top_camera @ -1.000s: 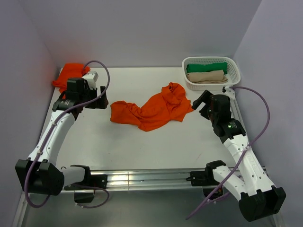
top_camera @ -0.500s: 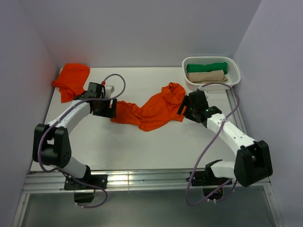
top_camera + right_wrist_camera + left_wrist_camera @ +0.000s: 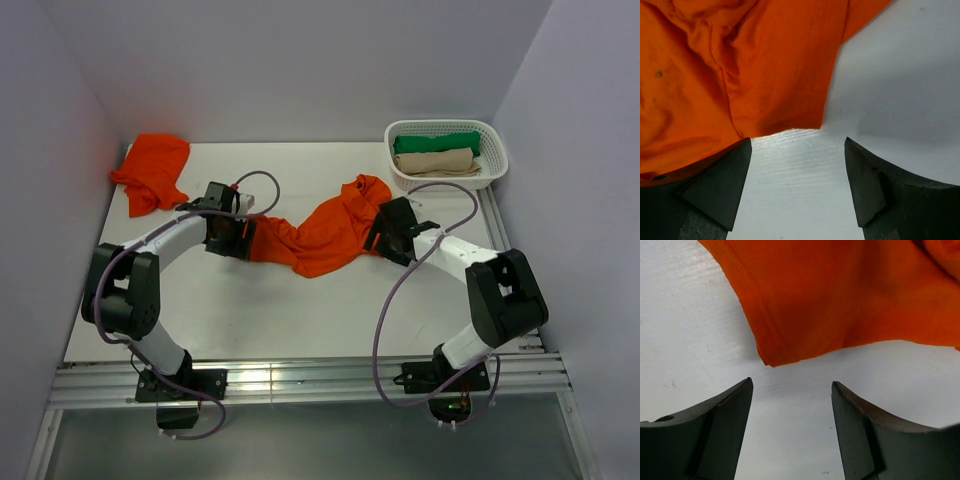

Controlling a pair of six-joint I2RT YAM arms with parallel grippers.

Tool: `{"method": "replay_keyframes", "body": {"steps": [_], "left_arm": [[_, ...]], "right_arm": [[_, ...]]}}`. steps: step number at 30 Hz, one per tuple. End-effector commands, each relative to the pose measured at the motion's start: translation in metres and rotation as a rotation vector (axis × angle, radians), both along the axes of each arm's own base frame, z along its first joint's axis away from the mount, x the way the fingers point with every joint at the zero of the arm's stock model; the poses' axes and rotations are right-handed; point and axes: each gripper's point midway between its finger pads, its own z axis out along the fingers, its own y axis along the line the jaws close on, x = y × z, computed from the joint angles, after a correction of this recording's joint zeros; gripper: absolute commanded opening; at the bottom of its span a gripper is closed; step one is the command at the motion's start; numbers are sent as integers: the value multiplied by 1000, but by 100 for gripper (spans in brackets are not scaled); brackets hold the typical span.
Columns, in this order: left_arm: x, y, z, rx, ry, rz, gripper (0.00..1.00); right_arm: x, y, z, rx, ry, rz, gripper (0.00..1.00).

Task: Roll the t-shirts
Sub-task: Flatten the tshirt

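Both arms have swung inward since a second ago, leaving the worktop's outer edges and closing on the crumpled bright orange cloth t-shirt [image 3: 325, 232] spread across the middle of the white worktop [image 3: 300, 310]. At the shirt's left end, the left pincer [image 3: 243, 238] stands wide apart, its dark fingers [image 3: 722, 432] straddling bare worktop just short of a hemmed corner (nothing between them, no cloth touched). At the shirt's right end, the right pincer [image 3: 383, 232] is likewise spread wide; its fingers [image 3: 715, 187] frame a squared hem edge, the left one partly overlapping the cloth, grasping nothing. A second orange t-shirt [image 3: 152, 172] lies bunched well left of the first, in the far corner. No writing or labels can be read anywhere.
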Motion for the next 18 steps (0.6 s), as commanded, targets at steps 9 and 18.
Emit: {"method": "replay_keyframes", "body": {"steps": [9, 18], "left_arm": [[23, -4, -16, 14, 2, 24, 48], [40, -6, 6, 7, -51, 20, 0]], "right_arm": [[23, -1, -19, -31, -8, -68, 68], [42, 2, 8, 23, -95, -83, 0]]}}
